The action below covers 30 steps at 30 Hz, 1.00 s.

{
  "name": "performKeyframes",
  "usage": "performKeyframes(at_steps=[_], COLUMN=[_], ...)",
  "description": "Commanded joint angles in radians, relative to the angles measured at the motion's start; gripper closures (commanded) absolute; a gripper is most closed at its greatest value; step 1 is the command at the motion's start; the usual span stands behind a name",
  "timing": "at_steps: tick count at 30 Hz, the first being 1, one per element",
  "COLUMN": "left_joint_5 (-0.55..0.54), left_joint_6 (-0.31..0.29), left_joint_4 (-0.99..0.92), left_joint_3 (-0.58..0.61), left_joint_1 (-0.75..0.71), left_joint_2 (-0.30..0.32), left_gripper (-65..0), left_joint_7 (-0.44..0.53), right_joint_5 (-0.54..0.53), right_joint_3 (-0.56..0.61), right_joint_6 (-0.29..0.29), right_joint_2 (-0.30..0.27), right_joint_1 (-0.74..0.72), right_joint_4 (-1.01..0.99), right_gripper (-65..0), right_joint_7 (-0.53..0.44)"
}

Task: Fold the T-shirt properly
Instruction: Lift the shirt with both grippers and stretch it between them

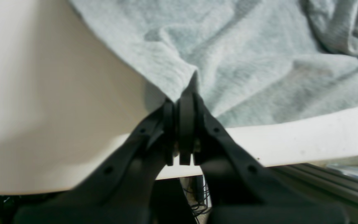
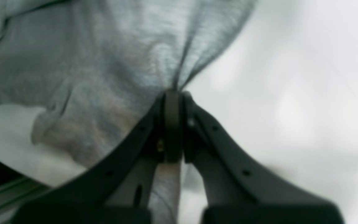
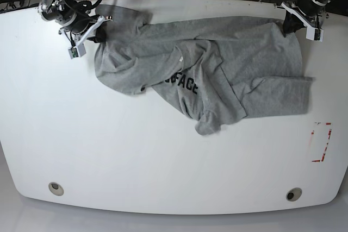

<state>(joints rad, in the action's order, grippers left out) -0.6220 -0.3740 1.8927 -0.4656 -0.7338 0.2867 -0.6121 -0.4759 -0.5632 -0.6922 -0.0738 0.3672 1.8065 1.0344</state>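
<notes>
The left gripper point(image 1: 183, 102) rises from six o'clock to the middle of the view, its black fingers point(image 1: 185, 124) pressed together on a pinched edge of the grey T-shirt point(image 1: 244, 62). The cloth spreads from that pinch toward twelve and three o'clock, rumpled, with a thick bunched fold at two o'clock. The white table point(image 1: 42, 109) fills nine o'clock and runs as a band toward four o'clock. A grey metal rail point(image 1: 328, 183) lies at five o'clock.
</notes>
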Motion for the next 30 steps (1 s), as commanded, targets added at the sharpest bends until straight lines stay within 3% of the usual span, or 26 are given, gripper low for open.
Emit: performKeyframes(at_steps=[1,6,11,17,23,30], left_joint_5=[-0.016,-0.022,-0.083,-0.083,-0.086,-0.085], left_joint_6=[-0.006,-0.052,-0.109,-0.167,-0.225,-0.308], left_joint_4=[0.024,0.126,0.112,0.110,0.110,0.110], left_joint_3=[-0.009,-0.051,-0.121,-0.124,-0.121,-0.120], left_joint_1=[-0.007,-0.002,0.066,0.187,0.377,0.595], left_joint_2=[0.007,0.003,0.009,0.035,0.035,0.033], left_gripper=[0.0,0.0,0.0,0.0,0.0,0.0], left_joint_7=[0.021,0.022,0.016,-0.101,-0.286,-0.466], right_joint_5=[-0.020,-0.020,-0.011,-0.013,-0.005,-0.004], right_joint_3=[-0.018,-0.022,-0.022,-0.018,-0.018,0.013], right_joint_6=[-0.006,-0.006,-0.006,-0.006,-0.006,-0.006], right_joint_2=[0.004,0.006,-0.010,-0.047,-0.067,-0.097], right_joint_1=[0.020,0.039,-0.003,-0.079,-0.221,-0.369], right_joint_4=[0.088,0.204,0.218,0.215,0.190,0.189], right_gripper=[0.0,0.0,0.0,0.0,0.0,0.0], right_joint_7=[-0.012,-0.007,-0.007,-0.004,0.105,0.148])
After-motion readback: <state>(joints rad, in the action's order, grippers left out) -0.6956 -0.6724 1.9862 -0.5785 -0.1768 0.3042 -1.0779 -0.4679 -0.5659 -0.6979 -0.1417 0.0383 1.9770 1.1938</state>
